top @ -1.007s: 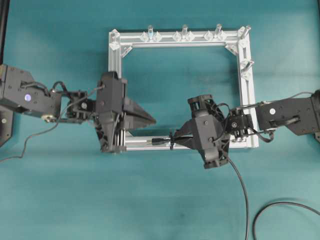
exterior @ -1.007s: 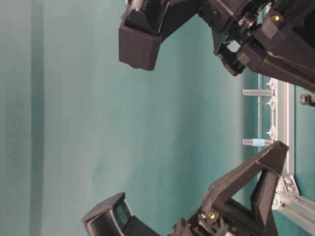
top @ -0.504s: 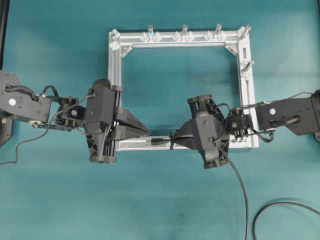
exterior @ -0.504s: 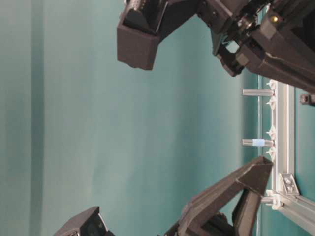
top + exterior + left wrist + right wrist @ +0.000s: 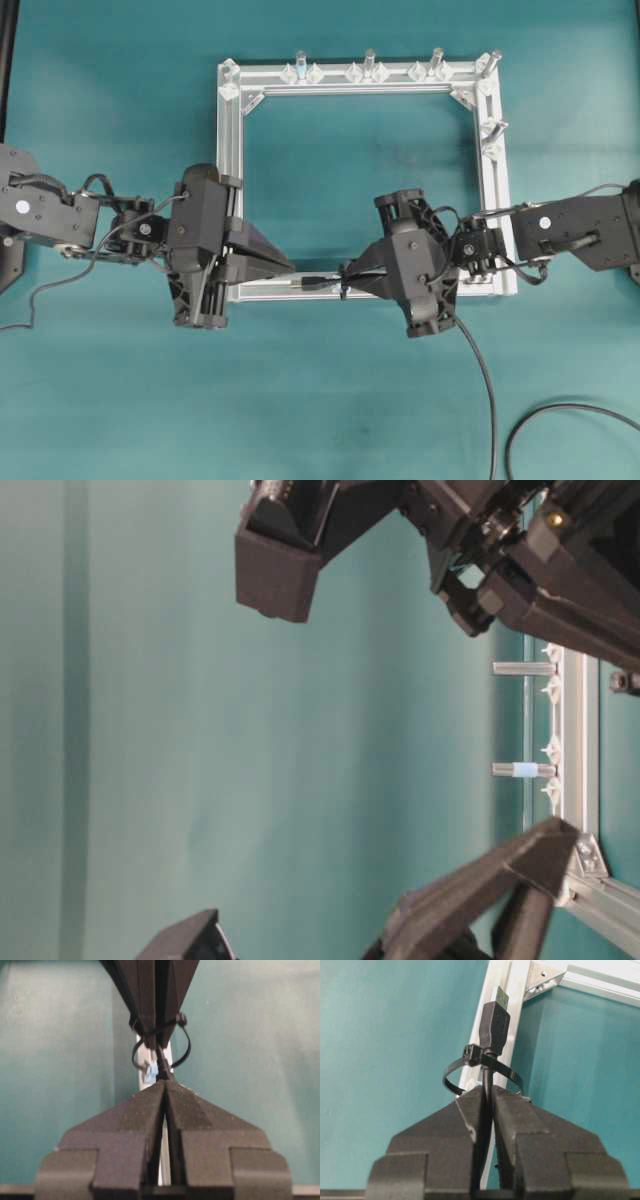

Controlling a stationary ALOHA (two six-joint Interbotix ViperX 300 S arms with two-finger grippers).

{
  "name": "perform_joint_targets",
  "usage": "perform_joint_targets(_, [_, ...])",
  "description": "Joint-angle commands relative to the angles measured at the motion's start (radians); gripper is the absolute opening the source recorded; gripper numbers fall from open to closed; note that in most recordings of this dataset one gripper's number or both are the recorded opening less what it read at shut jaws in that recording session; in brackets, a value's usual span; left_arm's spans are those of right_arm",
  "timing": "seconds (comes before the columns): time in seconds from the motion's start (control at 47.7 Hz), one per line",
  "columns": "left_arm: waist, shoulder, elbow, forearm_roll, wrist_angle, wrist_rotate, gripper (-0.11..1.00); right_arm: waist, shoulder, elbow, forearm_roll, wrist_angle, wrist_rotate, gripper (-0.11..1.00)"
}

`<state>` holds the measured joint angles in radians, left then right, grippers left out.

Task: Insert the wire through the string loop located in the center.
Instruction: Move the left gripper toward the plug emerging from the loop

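The wire (image 5: 494, 1016) is a black cable ending in a plug with a metal tip. Its plug has passed through the string loop (image 5: 451, 1080), a thin black tie round the frame's near bar (image 5: 270, 291). My right gripper (image 5: 487, 1091) is shut on the cable just behind the loop. In the overhead view the plug (image 5: 314, 282) lies along the near bar, left of the loop (image 5: 343, 287) and the right gripper (image 5: 347, 277). My left gripper (image 5: 164, 1082) is shut, its tips a little above the plug's end (image 5: 162, 1067), with nothing seen between its jaws. From above, the left gripper (image 5: 291, 268) points right.
The square aluminium frame (image 5: 487, 200) lies flat on the teal table, with upright silver pegs (image 5: 369, 62) along its far bar and right side. The wire's slack (image 5: 486, 385) trails off the right gripper toward the front right and curls there.
The left arm has pulled back to the left and swung its shut gripper down toward the near bar and the plug's end. The right gripper and the wire have stayed still.
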<state>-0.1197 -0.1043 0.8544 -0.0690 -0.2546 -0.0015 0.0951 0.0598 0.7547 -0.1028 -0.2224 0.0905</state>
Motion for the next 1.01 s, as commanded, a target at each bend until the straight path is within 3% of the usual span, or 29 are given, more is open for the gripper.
perform_joint_targets(0.0, [-0.005,-0.008,-0.003,0.003,0.0,-0.003,0.0,-0.002,-0.012,-0.011,0.0,-0.011,-0.002,0.07])
perform_joint_targets(0.147, [-0.003,-0.009,-0.003,0.003,0.015,-0.005,0.01,-0.002,-0.012,-0.011,0.0,-0.009,-0.002,0.07])
perform_joint_targets(0.189, [-0.003,-0.009,-0.005,0.003,0.02,-0.005,0.05,-0.002,-0.012,-0.012,0.0,-0.011,-0.002,0.07])
perform_joint_targets(0.378, [-0.005,-0.009,-0.015,0.003,0.041,-0.003,0.54,-0.002,-0.014,-0.012,0.0,-0.011,-0.002,0.07])
perform_joint_targets(0.483, [-0.003,-0.008,-0.018,0.003,0.048,-0.005,0.75,-0.002,-0.012,-0.012,0.0,-0.011,-0.002,0.07])
perform_joint_targets(0.776, [-0.005,0.015,-0.035,0.003,0.046,-0.005,0.77,-0.002,-0.012,-0.011,0.0,-0.011,-0.002,0.07])
perform_joint_targets(0.986, [-0.008,0.175,-0.15,0.003,0.048,-0.002,0.77,-0.002,-0.012,-0.014,-0.002,-0.009,-0.002,0.07])
